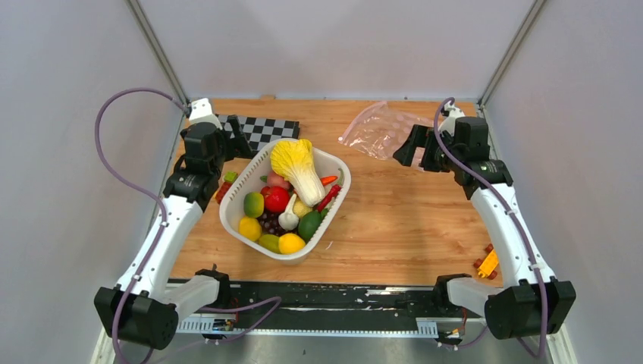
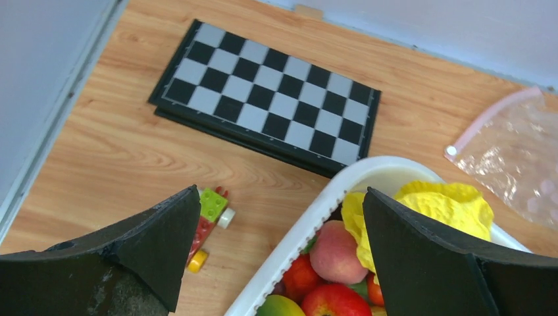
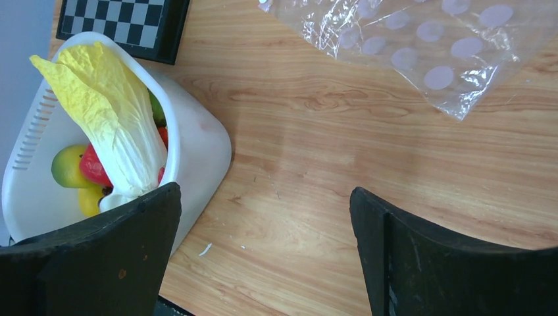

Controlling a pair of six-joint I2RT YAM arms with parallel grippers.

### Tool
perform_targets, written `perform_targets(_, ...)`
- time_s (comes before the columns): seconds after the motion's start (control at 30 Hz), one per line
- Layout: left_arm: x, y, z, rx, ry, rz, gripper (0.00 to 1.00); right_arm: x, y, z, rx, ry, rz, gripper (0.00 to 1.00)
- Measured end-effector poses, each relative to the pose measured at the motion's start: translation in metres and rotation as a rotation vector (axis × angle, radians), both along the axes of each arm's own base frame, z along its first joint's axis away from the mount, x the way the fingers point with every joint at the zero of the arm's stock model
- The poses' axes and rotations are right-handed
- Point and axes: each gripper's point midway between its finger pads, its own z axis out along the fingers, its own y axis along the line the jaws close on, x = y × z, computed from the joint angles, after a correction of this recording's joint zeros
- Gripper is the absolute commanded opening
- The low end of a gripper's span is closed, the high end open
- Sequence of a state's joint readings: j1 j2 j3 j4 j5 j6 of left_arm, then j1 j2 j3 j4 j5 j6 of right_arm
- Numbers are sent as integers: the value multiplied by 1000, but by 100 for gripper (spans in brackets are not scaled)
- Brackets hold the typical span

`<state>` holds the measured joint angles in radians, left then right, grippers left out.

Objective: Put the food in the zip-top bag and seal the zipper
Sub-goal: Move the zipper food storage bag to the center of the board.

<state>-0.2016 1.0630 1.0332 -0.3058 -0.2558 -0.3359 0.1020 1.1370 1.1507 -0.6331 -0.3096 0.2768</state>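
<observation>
You had all the food (image 1: pixel 284 208) heaped in the white basket (image 1: pixel 230 216), left of centre on the surface (image 1: pixel 409 227). The cabbage (image 1: pixel 297 171) lay on top, leaning toward the far rim, with the tomato (image 1: pixel 275 199), garlic (image 1: pixel 288 220) and a lemon (image 1: pixel 291 243) packed below it. No piece had been lifted out and none was in the bag.

The bag (image 1: pixel 377 129) lay flat and crinkled at the far right of the surface, well apart from the basket, with nothing visible inside it. Its pink zipper (image 2: pixel 490 115) ran along one edge; you could not tell from these views whether that strip was pressed shut or parted.

So, as I judged it, the whole job was ahead of you: opening the bag's mouth, moving each piece across, then pressing the strip closed.

The left fingers (image 2: pixel 151 250) were spread wide and empty above the basket's far left rim. The right fingers (image 3: pixel 428 257) were also wide and empty, hanging over bare wood just beside the bag.

Farther out, a checkerboard (image 2: pixel 263 99) lay at the far left, and some toy bricks (image 2: pixel 210 210) sat just left of the basket.
</observation>
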Motion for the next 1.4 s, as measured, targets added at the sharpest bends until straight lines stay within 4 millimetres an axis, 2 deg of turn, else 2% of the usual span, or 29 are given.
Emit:
perform_targets(0.1, -5, 13, 0, -34, 5, 102, 100, 5, 3, -13, 6, 44, 10, 100)
perform_targets(0.17, -9, 15, 7, -43, -17, 108, 100, 9, 3, -22, 4, 75, 5, 100)
perform_targets(0.3, -24, -1, 35, -64, -131, -26, 100, 19, -3, -44, -25, 133, -33, 98)
perform_targets(0.37, -33, -6, 44, -98, -182, -55, 100, 27, -5, -55, -40, 165, -48, 94)
perform_targets(0.47, -43, -15, 45, -135, -198, -111, 100, 46, -7, -73, -59, 217, -64, 90)
perform_targets(0.6, -54, -39, 34, -221, -176, -225, 100, 76, -3, -93, -61, 287, -66, 86)
perform_targets(0.73, -70, -71, 6, -337, -117, -380, 100, 101, 1, -114, -63, 339, -59, 88)
perform_targets(0.93, -95, -107, -11, -367, 0, -595, 100, 151, -2, -123, -116, 322, -61, 93)
perform_targets(1.03, -113, -128, -16, -337, 45, -688, 100, 183, -3, -122, -140, 286, -65, 93)
perform_targets(1.1, -130, -146, -21, -308, 74, -766, 100, 197, -3, -132, -141, 290, -69, 93)
perform_targets(1.17, -148, -161, -27, -272, 104, -840, 100, 202, -3, -151, -138, 323, -64, 93)
perform_targets(1.23, -165, -173, -34, -235, 133, -906, 100, 197, -4, -178, -137, 384, -58, 93)
perform_targets(1.27, -173, -178, -36, -219, 143, -936, 100, 194, -4, -188, -135, 404, -55, 93)
perform_targets(1.33, -190, -187, -40, -202, 165, -1004, 100, 173, -6, -216, -135, 473, -47, 92)
perform_targets(1.4, -203, -194, -40, -195, 170, -1053, 100, 168, -5, -211, -122, 442, -42, 92)
